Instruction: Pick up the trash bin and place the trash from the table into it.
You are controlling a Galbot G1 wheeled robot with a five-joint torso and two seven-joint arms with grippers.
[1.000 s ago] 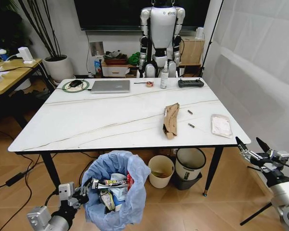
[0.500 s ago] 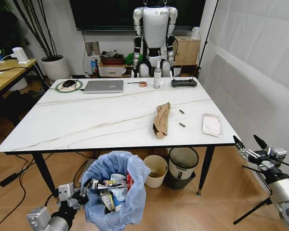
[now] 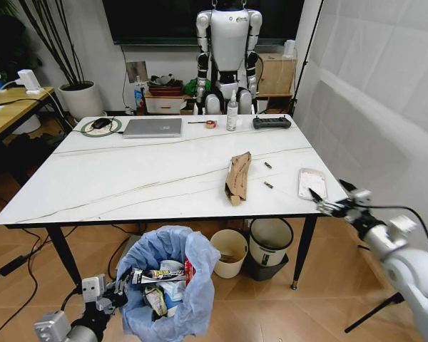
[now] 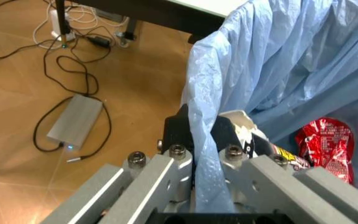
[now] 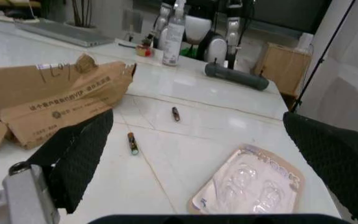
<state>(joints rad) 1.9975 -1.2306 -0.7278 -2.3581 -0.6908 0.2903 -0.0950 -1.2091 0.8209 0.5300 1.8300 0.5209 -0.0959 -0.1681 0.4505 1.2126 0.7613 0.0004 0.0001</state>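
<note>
The trash bin (image 3: 165, 285), lined with a crinkly light-blue bag and holding wrappers, stands in front of the table's near edge. My left gripper (image 3: 118, 288) is shut on its rim; in the left wrist view the fingers (image 4: 225, 140) pinch the bag's edge (image 4: 207, 112), beside a red wrapper (image 4: 326, 145). On the white marble table (image 3: 128, 178) lie torn brown cardboard (image 3: 237, 178) (image 5: 48, 107), two small batteries (image 3: 269, 185) (image 5: 132, 143) and a clear plastic blister tray (image 3: 312, 183) (image 5: 247, 182). My right gripper (image 3: 327, 188) (image 5: 197, 116) hovers open at the table's right edge, just beside the tray.
A cream bucket (image 3: 238, 251) and a dark bin with white liner (image 3: 272, 242) stand under the table. At the table's far side lie a grey laptop (image 3: 154, 127), a black controller (image 3: 272, 122) and a bottle (image 3: 232, 114). A humanoid robot (image 3: 228, 50) stands behind; a white screen is at right.
My right arm has swung in from the right to the table's right edge by the tray. The camera shifted a little to the right. The left gripper still holds the bin's rim.
</note>
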